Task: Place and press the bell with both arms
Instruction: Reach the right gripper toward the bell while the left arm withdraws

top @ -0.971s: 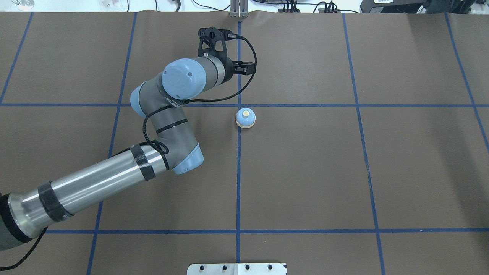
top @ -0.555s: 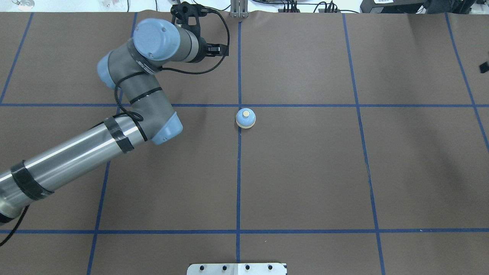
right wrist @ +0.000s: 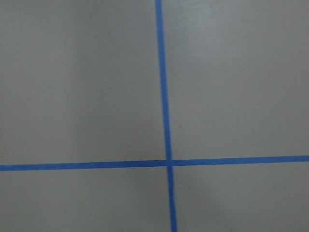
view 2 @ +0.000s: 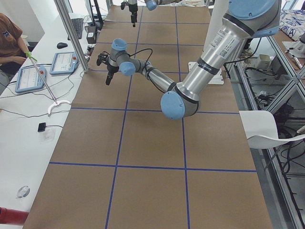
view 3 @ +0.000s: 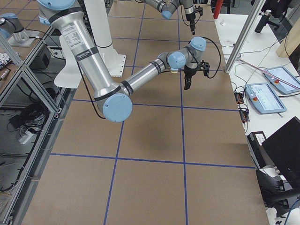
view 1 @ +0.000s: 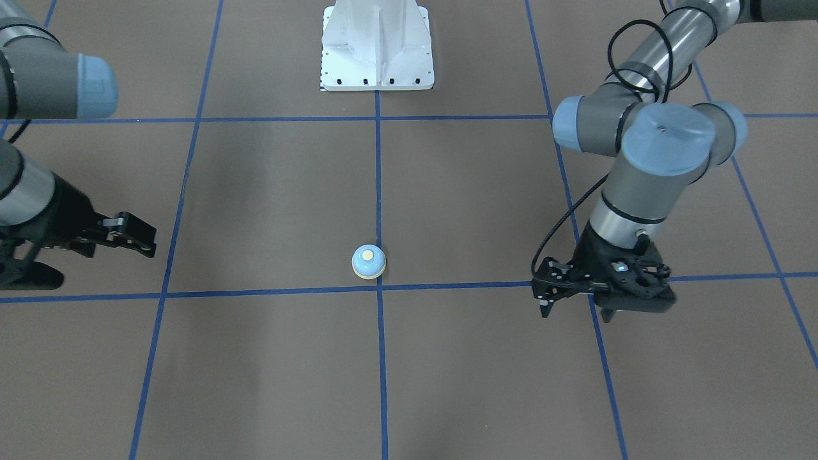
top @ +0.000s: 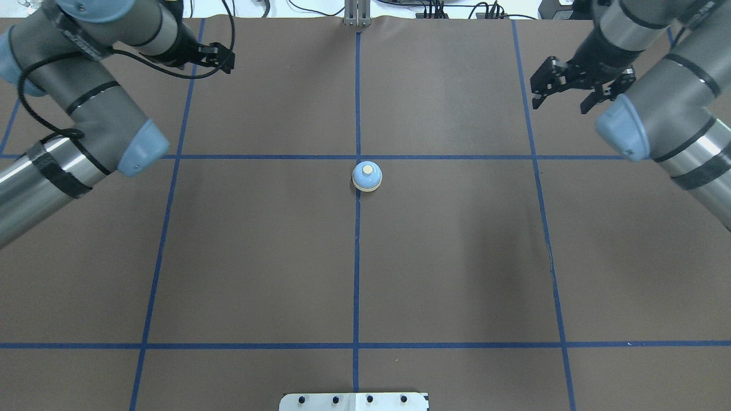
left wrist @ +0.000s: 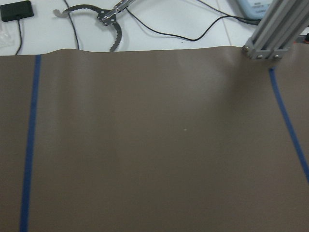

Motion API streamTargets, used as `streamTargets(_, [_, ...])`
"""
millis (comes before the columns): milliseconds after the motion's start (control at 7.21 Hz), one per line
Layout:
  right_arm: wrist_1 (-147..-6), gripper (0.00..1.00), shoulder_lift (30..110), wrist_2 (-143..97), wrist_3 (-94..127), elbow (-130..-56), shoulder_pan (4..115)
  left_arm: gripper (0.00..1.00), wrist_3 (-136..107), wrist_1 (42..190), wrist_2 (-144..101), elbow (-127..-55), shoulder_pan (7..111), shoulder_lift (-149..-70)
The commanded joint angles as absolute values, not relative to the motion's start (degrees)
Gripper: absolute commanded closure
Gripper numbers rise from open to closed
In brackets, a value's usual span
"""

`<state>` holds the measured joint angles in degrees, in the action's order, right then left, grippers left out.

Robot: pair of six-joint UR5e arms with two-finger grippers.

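Observation:
The light-blue bell (top: 366,176) with its cream button stands upright and alone on the brown mat near the central tape crossing; it also shows in the front-facing view (view 1: 369,262). My left gripper (top: 224,57) hangs over the far left of the mat, well away from the bell; in the front-facing view (view 1: 575,311) its fingers are spread and empty. My right gripper (top: 562,106) hangs over the far right with its fingers apart and empty; it also shows in the front-facing view (view 1: 148,241). Neither wrist view shows the bell or any fingers.
Blue tape lines (top: 357,257) divide the brown mat into squares. The white pedestal (view 1: 377,45) stands at the robot's side of the table. An aluminium post (top: 357,14), cables and a metal tool (left wrist: 96,12) lie past the far edge. An operator (view 2: 9,38) sits there.
My left arm has swung from beside the bell out to the far left. My right arm has come into view at the far right. The bell has not moved.

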<state>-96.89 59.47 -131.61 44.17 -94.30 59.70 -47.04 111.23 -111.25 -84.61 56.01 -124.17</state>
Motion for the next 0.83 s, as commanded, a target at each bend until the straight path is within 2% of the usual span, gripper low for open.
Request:
streamTargets(0, [-94.3, 0.09, 52.8, -131.1, 47.4, -86.7, 55.5, 0.0, -42.0, 110.2, -116.8, -89.2, 63.0, -117.4])
streamTargets(139, [-89.0, 0.19, 50.7, -129.2, 51.8, -82.2, 53.7, 0.0, -37.1, 110.2, -116.9, -89.8, 64.1, -115.6])
streamTargets(277, [-84.9, 0.46, 49.9, -127.0, 57.2, -81.1, 51.5, 0.0, -33.9, 110.1, -117.1, -91.0, 65.8, -113.7])
streamTargets(416, [-84.7, 0.79, 47.9, -124.9, 59.9, -80.9, 49.2, 0.0, -30.3, 110.1, -117.2, -91.0, 67.5, -112.8])
streamTargets(555, [-84.6, 1.0, 46.9, -123.2, 60.0, -80.9, 47.4, 0.0, -28.2, 110.1, -117.5, -91.1, 68.5, -111.8])
streamTargets(694, [-84.5, 1.0, 45.7, -121.7, 60.5, -80.9, 45.6, 0.0, -25.5, 111.3, -117.3, -91.5, 69.2, -109.5])
